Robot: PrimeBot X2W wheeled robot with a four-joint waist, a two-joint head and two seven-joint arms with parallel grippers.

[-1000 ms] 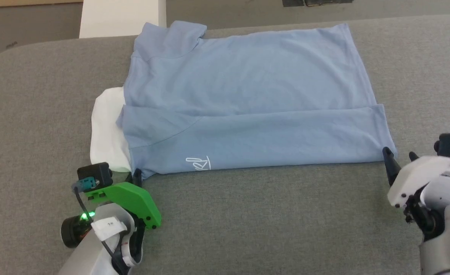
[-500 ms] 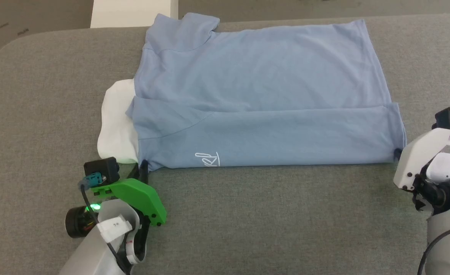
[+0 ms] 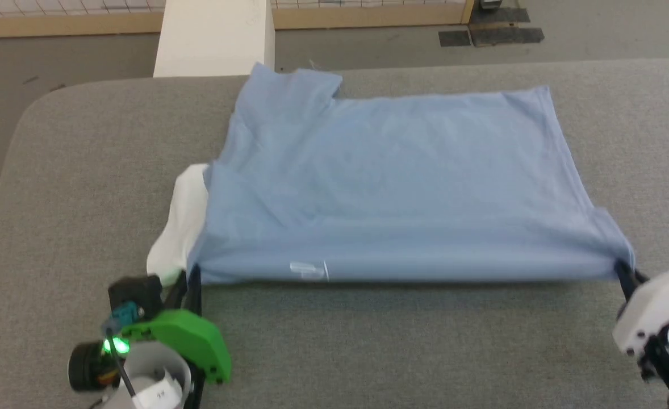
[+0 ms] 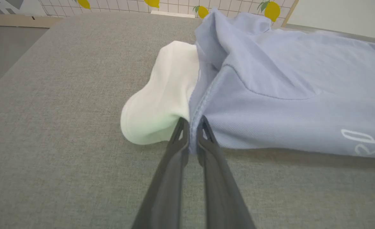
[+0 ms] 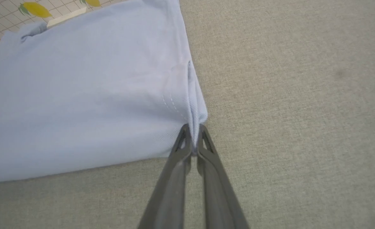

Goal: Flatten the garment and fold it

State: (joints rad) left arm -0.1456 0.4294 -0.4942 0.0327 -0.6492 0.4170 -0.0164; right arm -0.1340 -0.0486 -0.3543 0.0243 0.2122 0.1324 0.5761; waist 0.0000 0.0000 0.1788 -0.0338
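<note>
The garment [image 3: 391,182] is clamped tight by its near corners, in the left claw [image 4: 192,132] at 8 o'clock and the right claw [image 5: 193,135] at 4, apparently to tension it for folding.

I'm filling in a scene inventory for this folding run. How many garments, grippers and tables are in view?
Garments: 1, the light-blue garment, with a white part at its left end.
Grippers: 2, the left gripper and the right gripper, each shut on a near corner of the garment.
Tables: 1, the grey table.
Total: 4
</note>
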